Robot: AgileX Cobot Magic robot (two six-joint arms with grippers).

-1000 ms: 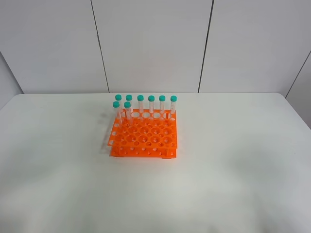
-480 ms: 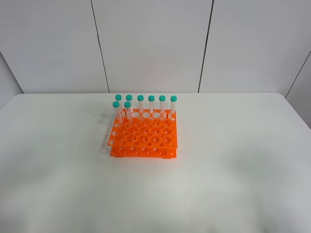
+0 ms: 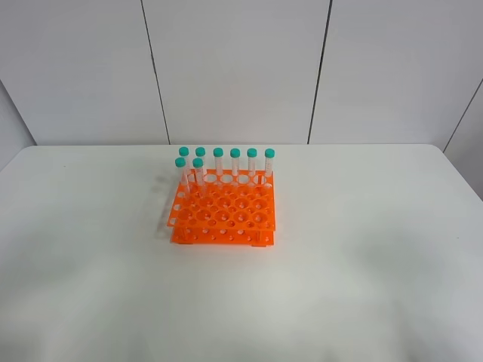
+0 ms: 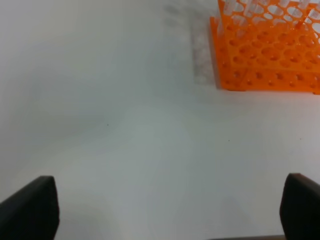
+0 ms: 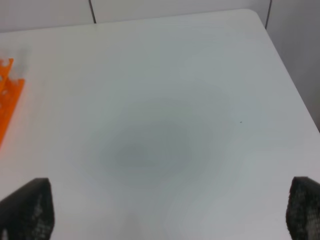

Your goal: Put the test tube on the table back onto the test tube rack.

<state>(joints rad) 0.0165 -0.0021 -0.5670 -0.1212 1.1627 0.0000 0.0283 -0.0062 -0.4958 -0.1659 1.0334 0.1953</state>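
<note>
The orange test tube rack stands on the white table, left of the middle. Several teal-capped test tubes stand upright in its back rows. No test tube lies on the table in any view. Neither arm shows in the exterior high view. My left gripper is open and empty over bare table, with the rack ahead of it. My right gripper is open and empty, and only an edge of the rack shows in its view.
White wall panels rise behind the table. The table's rounded far right corner shows in the right wrist view. Nothing but the rack stands on the table.
</note>
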